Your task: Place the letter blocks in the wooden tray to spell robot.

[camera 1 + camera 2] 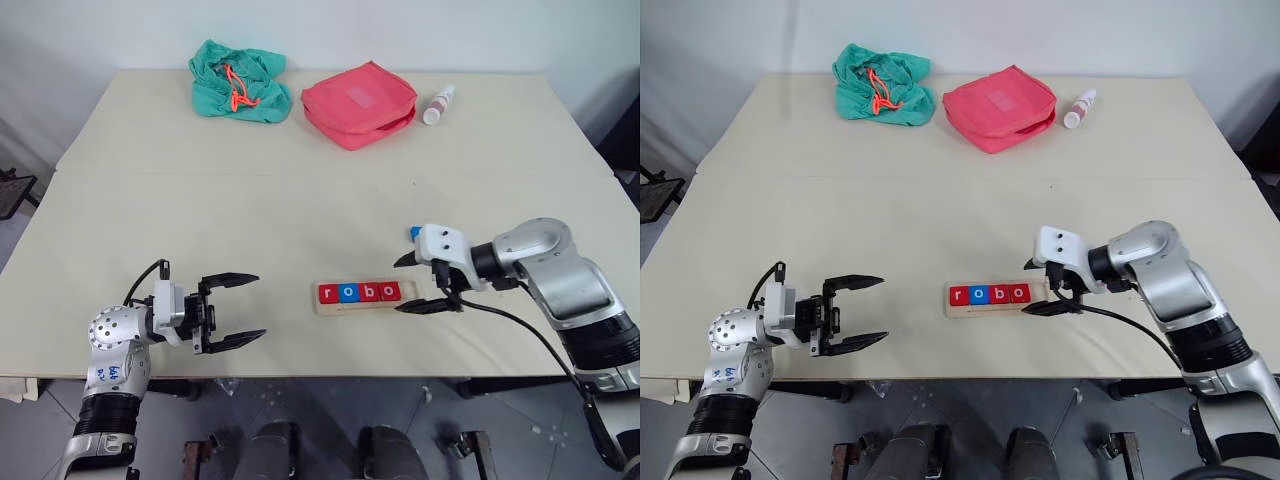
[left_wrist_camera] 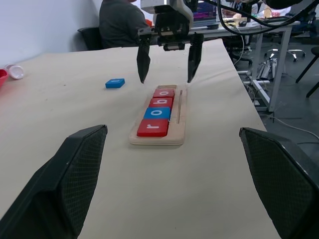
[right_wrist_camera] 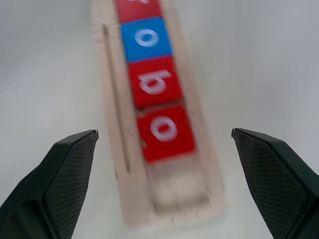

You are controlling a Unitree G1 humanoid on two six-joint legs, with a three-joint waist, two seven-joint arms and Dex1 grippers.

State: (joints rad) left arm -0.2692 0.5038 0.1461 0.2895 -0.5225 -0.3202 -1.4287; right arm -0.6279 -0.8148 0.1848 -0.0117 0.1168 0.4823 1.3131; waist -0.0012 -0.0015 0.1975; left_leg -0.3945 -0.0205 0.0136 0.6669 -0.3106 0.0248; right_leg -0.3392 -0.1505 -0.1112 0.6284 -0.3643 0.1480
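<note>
The tray [image 1: 365,300] sits near the front edge of the tabletop [image 1: 300,200], a bit right of center. Four blocks are in it already, touching side by side from its left end: red r [image 1: 327,293], blue o [image 1: 348,293], red b [image 1: 369,292], red o [image 1: 390,291]. The slot at the right end is bare wood. The last tile, the blue t [image 2: 115,83], lies flat on the tabletop just beyond the tray's right end, on the far side, mostly tucked behind the right arm in the head views.

The right end effector [image 1: 422,283] hangs over the tray's right end, tilted down, fingers spread wide with nothing between them; one fingertip is on the far side of the tray and one on the near side. The left end effector [image 1: 233,311] hovers over the front left part of the tabletop, pointing right toward the tray, also wide open and holding nothing.

Way at the far end: a green cloth bag [image 1: 240,81] with an orange cord, a red pouch [image 1: 359,103] beside it, and a small white bottle [image 1: 438,104] lying to the right of that.
</note>
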